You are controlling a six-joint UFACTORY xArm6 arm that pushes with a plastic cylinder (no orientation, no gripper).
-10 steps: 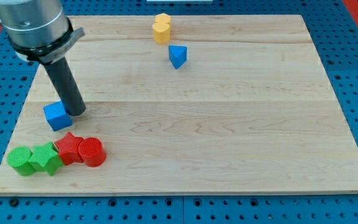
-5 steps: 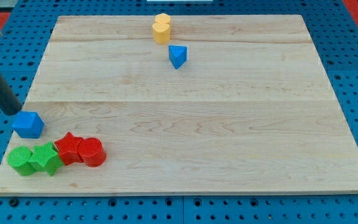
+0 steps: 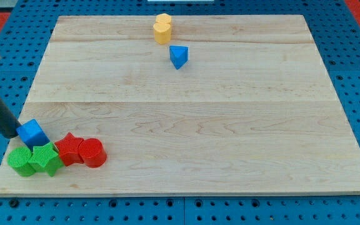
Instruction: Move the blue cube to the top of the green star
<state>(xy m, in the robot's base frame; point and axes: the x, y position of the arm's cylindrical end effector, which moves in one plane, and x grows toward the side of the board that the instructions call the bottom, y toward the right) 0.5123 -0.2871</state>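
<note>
The blue cube (image 3: 32, 132) sits at the board's left edge, just above the green star (image 3: 45, 159) and the green cylinder (image 3: 20, 161), touching or nearly touching them. My tip (image 3: 10, 134) is at the far left, pressed against the cube's left side, its rod rising to the view's upper left. The green star lies in a row at the board's bottom left, between the green cylinder and a red star (image 3: 69, 149).
A red cylinder (image 3: 92, 152) ends the bottom-left row. A yellow block (image 3: 162, 28) stands at the top middle, with a blue triangular block (image 3: 179, 56) just below it. The wooden board (image 3: 230, 125) lies on a blue pegboard.
My tip pushed the blue cube left to the board's edge, then down and slightly right toward the green blocks. The arm moved mostly out of the view at the left.
</note>
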